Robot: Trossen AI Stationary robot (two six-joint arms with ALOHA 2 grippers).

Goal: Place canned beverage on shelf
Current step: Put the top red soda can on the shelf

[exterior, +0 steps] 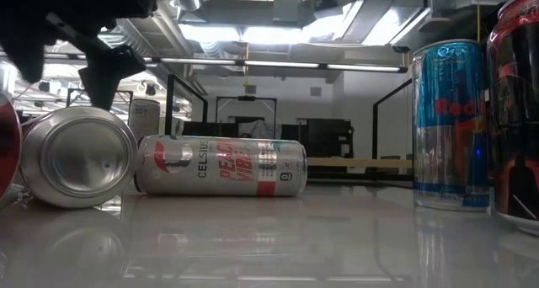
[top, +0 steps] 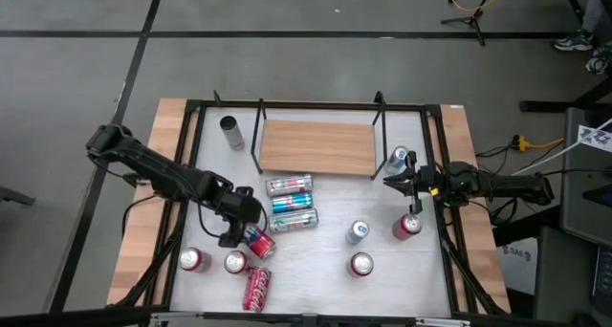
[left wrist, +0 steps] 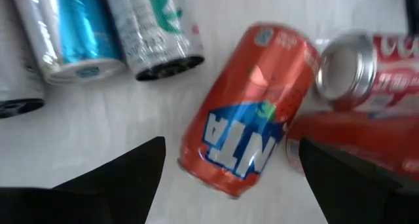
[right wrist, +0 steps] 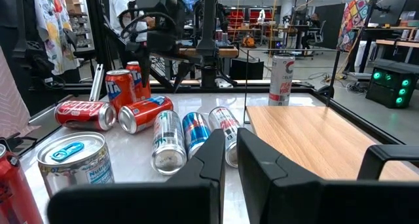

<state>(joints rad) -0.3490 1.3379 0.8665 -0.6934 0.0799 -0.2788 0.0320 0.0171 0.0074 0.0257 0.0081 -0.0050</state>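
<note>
The shelf (top: 316,145) is a light wooden board with black rod brackets at the table's far middle; it also shows in the right wrist view (right wrist: 314,132). An orange can (left wrist: 245,112) lies on its side on the white table, shown in the high view (top: 259,242) at the near left. My left gripper (top: 239,233) is open just above it, one finger on either side (left wrist: 229,178), and I see no touch. My right gripper (top: 394,181) is shut and empty, level, by the shelf's right end, pointing toward the table's left.
Three cans (top: 290,201) lie side by side in front of the shelf. Red cans stand or lie at the near left (top: 194,260) (top: 256,289). Upright cans stand at the right (top: 357,232) (top: 408,225) (top: 399,158). A grey can (top: 231,131) stands left of the shelf.
</note>
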